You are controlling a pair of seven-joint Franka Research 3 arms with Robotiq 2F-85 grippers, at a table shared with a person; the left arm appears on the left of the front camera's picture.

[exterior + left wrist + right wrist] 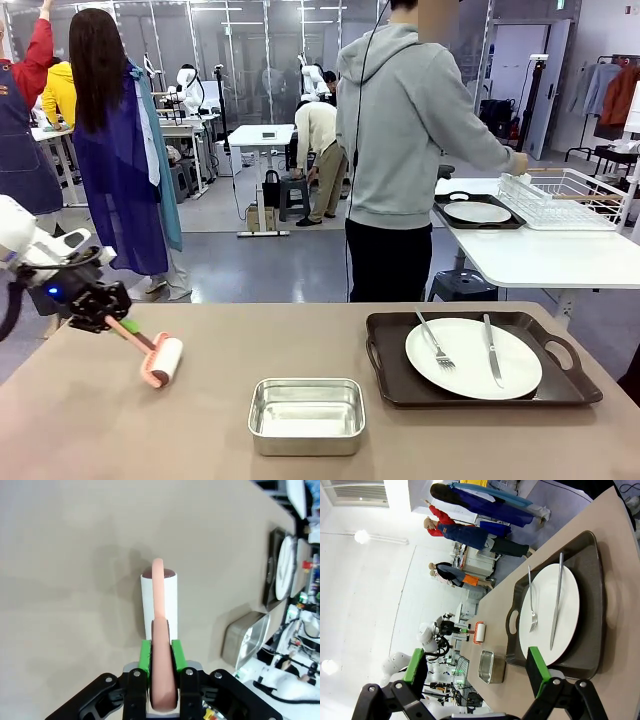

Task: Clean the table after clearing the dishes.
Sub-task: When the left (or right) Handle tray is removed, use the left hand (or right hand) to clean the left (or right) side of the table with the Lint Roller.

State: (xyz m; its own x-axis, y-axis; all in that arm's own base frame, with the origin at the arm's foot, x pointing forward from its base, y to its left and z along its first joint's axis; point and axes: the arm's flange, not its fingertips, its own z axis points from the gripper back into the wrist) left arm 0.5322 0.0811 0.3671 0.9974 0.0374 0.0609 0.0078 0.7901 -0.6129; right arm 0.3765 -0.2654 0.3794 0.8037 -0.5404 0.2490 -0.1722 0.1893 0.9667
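Left gripper (162, 656) jaws clamp the pink handle of a roller (159, 597), its drum resting on the table (210, 340) (robot's left side). Right gripper (476, 666) gapes wide and empty near a tray (395, 385) holding plate (473, 358), fork (434, 342) and knife (490, 350). The step looks like rolling the table clean, and the next move is to keep rolling.

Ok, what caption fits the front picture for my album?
Left jaws hold a pink-handled roller to the brown table, near a steel pan and a tray with plate, fork, knife.
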